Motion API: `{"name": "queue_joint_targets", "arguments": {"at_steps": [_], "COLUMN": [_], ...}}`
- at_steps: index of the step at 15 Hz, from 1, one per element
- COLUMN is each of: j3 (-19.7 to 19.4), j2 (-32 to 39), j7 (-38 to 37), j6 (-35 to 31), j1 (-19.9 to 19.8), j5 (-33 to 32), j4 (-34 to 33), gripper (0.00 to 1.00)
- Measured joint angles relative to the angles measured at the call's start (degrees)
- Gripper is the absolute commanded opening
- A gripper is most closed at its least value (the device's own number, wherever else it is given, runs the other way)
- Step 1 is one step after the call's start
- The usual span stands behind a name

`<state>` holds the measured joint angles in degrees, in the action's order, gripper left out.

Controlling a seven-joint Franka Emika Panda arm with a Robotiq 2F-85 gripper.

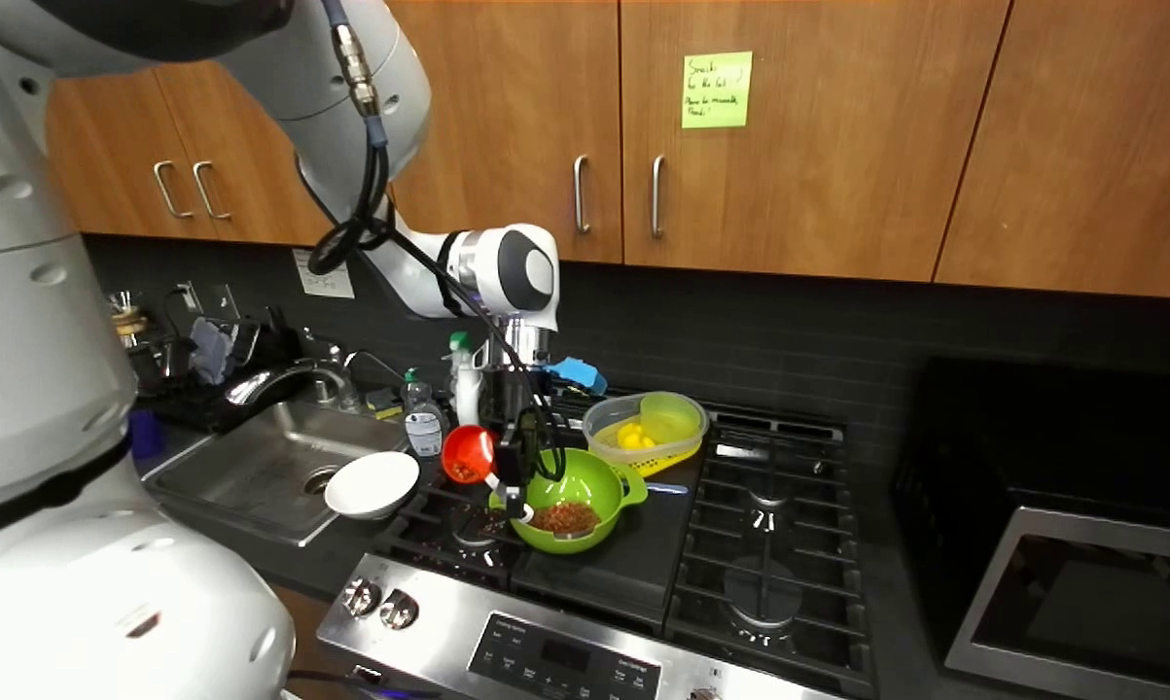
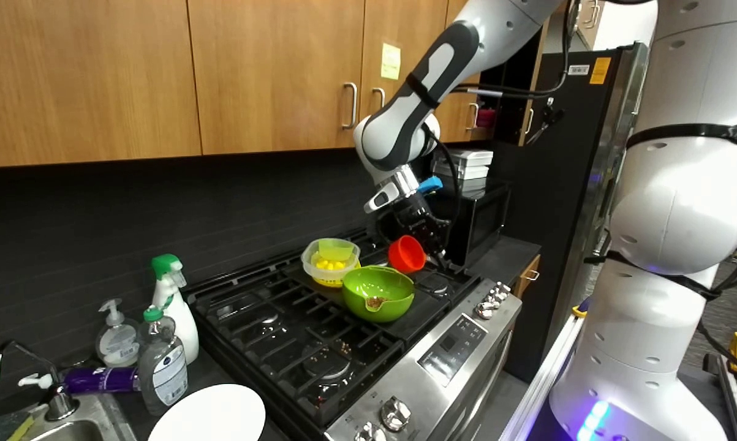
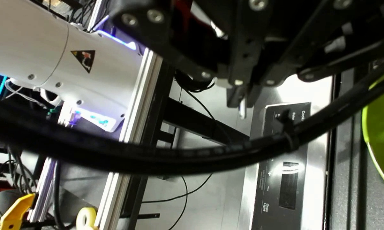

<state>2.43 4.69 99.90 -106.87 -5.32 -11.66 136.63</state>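
My gripper [image 1: 514,489] is shut on the handle of a red cup [image 1: 466,445], which tips sideways beside the green bowl [image 1: 589,478]. Some brown bits show inside the cup in an exterior view. More brown bits [image 1: 565,518] lie in the bottom of the bowl. From another side, the red cup [image 2: 407,254] hangs just past the rim of the green bowl [image 2: 399,309]. In the wrist view the gripper [image 3: 240,95] has its fingers together, and a pale handle end [image 3: 242,109] pokes out between them. There the cup itself is mostly hidden behind the fingers; the green bowl [image 3: 378,137] shows at the right edge.
Behind the green bowl stands a clear container [image 1: 599,428] with yellow things. A white bowl [image 1: 371,483], soap bottle [image 1: 425,428] and spray bottle [image 2: 184,324] stand near the sink [image 1: 288,442]. Scattered bits lie on the stove grates [image 2: 325,358]. A black cable [image 3: 179,158] loops below the wrist.
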Motion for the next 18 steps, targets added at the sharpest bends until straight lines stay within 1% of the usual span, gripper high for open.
{"name": "queue_joint_targets", "arguments": {"at_steps": [4, 5, 7, 8, 9, 12, 15, 16, 18], "j3": [-0.01, -0.03, -0.12, -0.29, -0.64, -2.54, -4.36, -4.86, -5.91], "j2": [-1.07, -1.08, -1.04, -1.00, -0.99, -1.00, -1.01, -0.99, -0.73], "j7": [-0.25, -0.27, -0.26, 0.05, 0.85, 4.97, 7.72, 7.89, 7.74], "j6": [-0.34, -0.42, -0.47, -0.49, -0.57, -0.53, 0.52, 2.05, 7.34], "j1": [0.15, 0.18, 0.24, 0.25, 0.23, -0.27, -1.04, -1.28, -1.82], "j5": [-0.11, -0.11, -0.08, 0.95, 2.96, 12.21, 18.54, 20.43, 24.15], "j4": [0.92, 0.98, 1.01, 0.98, 0.88, -0.26, -1.79, -2.27, -3.37], "gripper": [0.04, 0.01, 0.01, 0.01, 0.01, 0.01, 0.01, 0.01, 0.01]}}
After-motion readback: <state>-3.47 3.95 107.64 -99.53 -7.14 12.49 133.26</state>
